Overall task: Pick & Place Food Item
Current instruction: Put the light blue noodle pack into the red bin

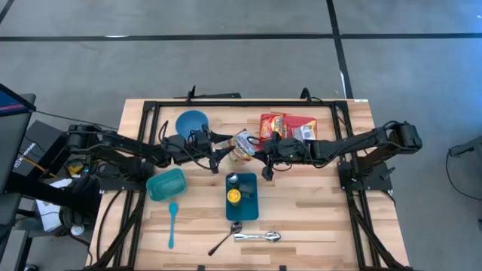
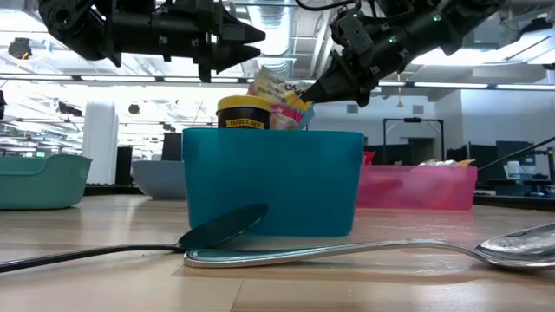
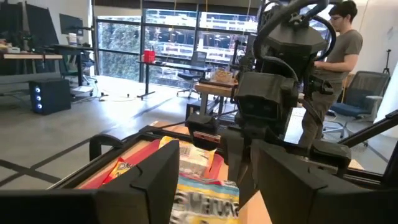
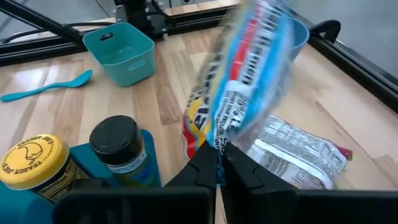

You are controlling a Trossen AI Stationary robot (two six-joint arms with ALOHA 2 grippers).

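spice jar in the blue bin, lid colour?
Black lid; clearest in the right wrist view, beside the yellow-lidded jar.

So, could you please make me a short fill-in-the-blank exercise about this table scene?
1. The right gripper is shut on the edge of the ____.
2. The yellow-lidded jar stands in the blue ____.
3. The left gripper has its fingers ____, with nothing between them.
4. The turquoise spoon lies on the table near the ____ arm.

Missing words: snack packet; bin; open; left
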